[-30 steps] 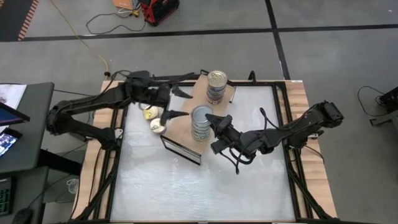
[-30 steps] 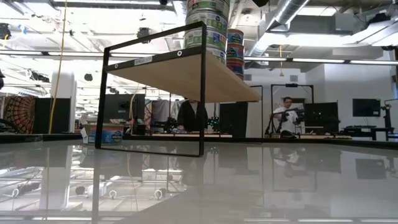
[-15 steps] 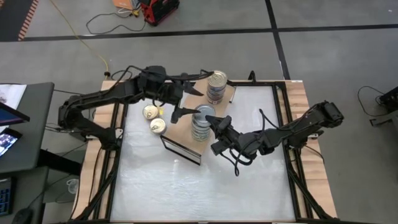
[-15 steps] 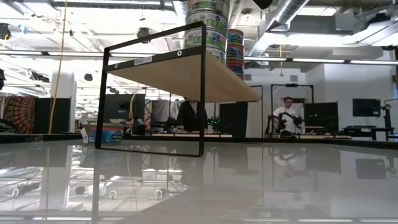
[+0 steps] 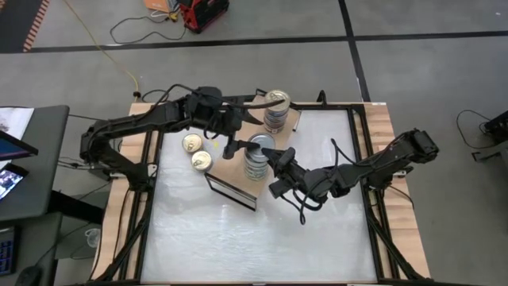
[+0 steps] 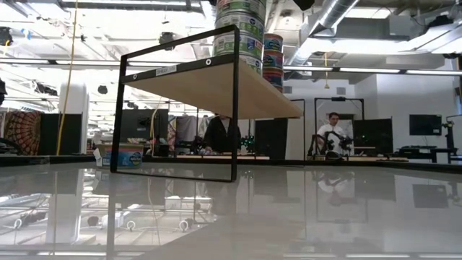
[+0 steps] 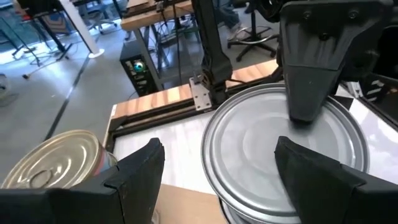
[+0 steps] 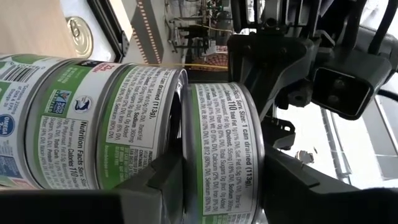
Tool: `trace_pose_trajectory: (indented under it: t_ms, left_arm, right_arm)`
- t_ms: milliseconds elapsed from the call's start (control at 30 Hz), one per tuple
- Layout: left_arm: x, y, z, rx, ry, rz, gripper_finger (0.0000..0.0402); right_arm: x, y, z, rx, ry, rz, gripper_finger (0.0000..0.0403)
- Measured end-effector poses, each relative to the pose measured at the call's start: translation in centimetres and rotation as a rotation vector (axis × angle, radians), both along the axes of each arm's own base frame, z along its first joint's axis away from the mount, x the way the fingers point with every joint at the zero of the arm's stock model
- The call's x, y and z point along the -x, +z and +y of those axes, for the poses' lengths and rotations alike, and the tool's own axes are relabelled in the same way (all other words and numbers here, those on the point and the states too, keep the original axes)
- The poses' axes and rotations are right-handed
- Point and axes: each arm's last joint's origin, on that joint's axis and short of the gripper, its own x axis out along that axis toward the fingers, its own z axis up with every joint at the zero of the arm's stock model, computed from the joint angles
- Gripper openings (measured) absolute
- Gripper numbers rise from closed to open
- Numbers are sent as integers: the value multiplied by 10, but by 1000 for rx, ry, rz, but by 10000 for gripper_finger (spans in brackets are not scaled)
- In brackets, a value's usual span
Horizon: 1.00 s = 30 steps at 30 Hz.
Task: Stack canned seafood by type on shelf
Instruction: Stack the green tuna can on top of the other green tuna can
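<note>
Viewing from above: we are seeing two dark arms meeting over the shelf (image 5: 238, 163), a tan board on black metal frame legs standing on the white worktop (image 5: 262, 238).
Silver stack: a pile of silver-lidded tins (image 5: 257, 157) is standing on the shelf top near its front edge; in the low view this pile (image 6: 240, 29) is rising above the dark frame of the shelf (image 6: 209, 87).
Gold stack: a second pile of tins with a gold lid (image 5: 276, 110) is standing farther back on the shelf, apart from the silver pile.
Loose tins: two gold-lidded tins (image 5: 196, 152) are lying on the worktop just beside the shelf, on the left arm's side.
Right tool: the right tool (image 5: 268, 152) is closing on the top tin of the silver pile, its jaws sitting over and under the tin; in the right wrist view the top tin (image 8: 221, 149) is sitting between the two fingers (image 8: 155, 183).
Left tool: the left tool (image 5: 246, 125) is hovering released, jaws spread, between the two piles; in the left wrist view its fingers (image 7: 140, 171) are standing wide apart over the silver lid (image 7: 283, 155).
Background: a person (image 6: 333, 136) is sitting in the room behind the worktop.
</note>
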Motion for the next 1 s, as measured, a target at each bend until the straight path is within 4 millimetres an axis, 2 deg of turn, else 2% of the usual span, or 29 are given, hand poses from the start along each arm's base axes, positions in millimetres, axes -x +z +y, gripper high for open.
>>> trace_pose_trajectory:
  t_ms: [467, 1000]
  left_arm:
    - [2, -1, -8, 30, -8, 30, 295]
    - [6, 0, -9, 31, 9, 40, 295]
  right_arm:
    - [5, 11, 20, -19, 59, -27, 268]
    - [3, 12, 21, -55, 144, -54, 272]
